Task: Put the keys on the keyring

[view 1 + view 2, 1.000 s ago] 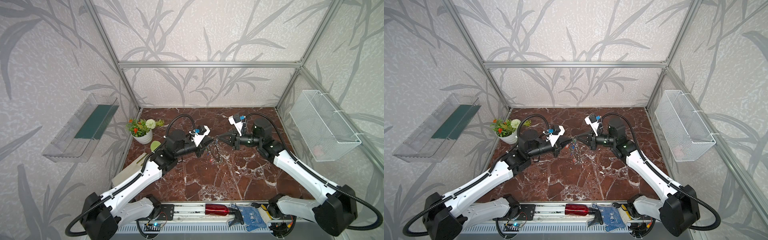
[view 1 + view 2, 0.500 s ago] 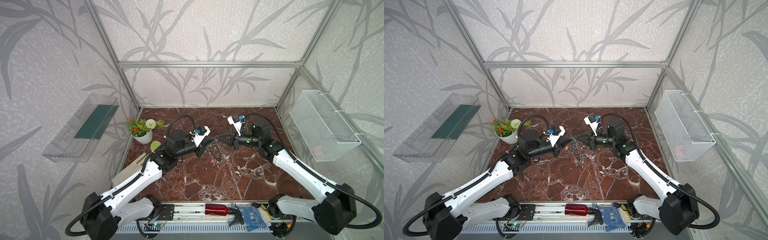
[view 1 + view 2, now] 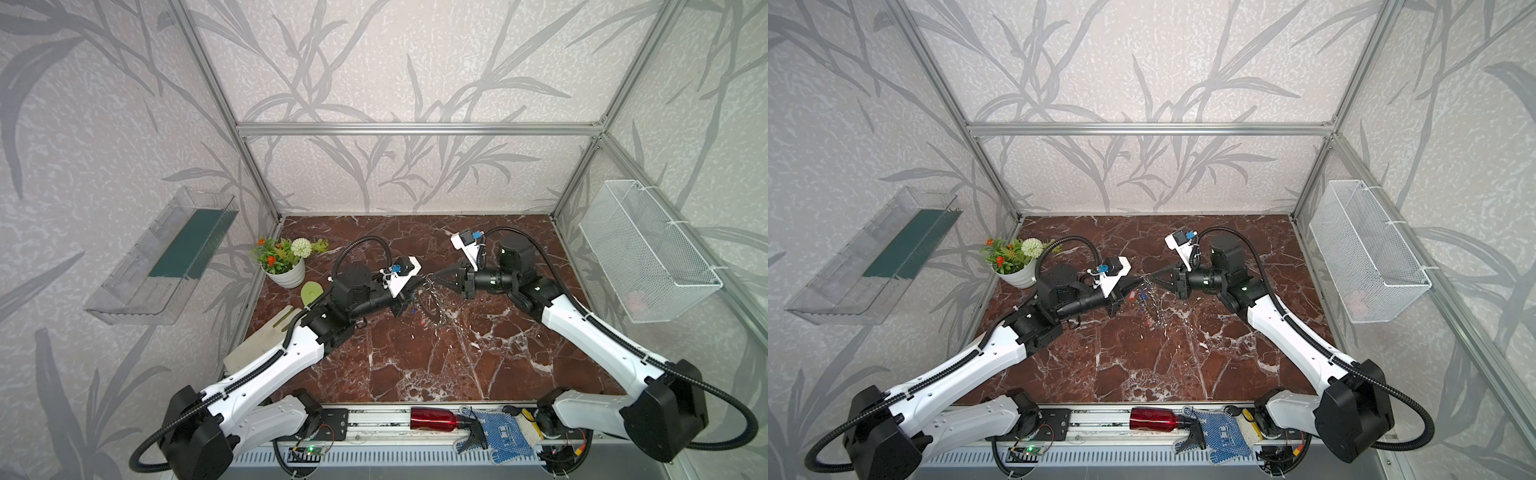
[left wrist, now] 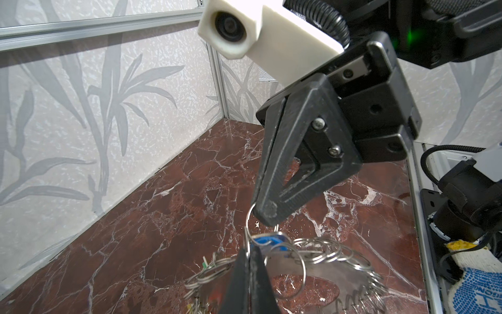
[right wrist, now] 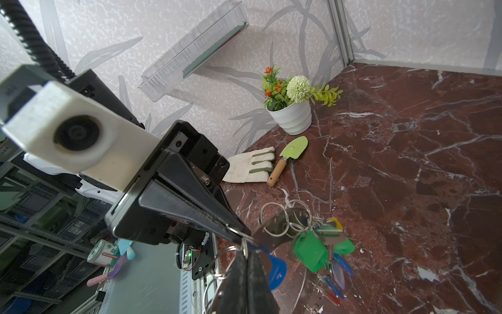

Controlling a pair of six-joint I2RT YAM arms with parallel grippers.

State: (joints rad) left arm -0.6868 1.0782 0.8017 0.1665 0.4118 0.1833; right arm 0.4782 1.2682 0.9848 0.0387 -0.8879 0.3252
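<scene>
Keyring [image 3: 435,307]: held aloft above mid-bench, hanging with its long axis near vertical, keys [image 5: 309,251] dangling below. Left claw [image 5: 241,234] and right claw [image 4: 267,213] both clamped on its top rim. Red marble bench [image 3: 415,365]; leaf-patterned walls [image 3: 374,62].

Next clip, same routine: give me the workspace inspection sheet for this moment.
Surface: red-brown marble tabletop with white veins.
Job's things: keyring held up between the arms; keys with green, blue, yellow, lilac and red tags hang from it.
Clutter: flower pot, white glove and green trowel by the left wall; red bottle and blue glove on the front rail.
Grippers: left tool and right tool both shut on small wire rings at the keyring's rim.
Cables: black hoses loop over each wrist, apart from the keyring.
Surroundings: clear shelf on the left wall, wire basket on the right wall.
</scene>
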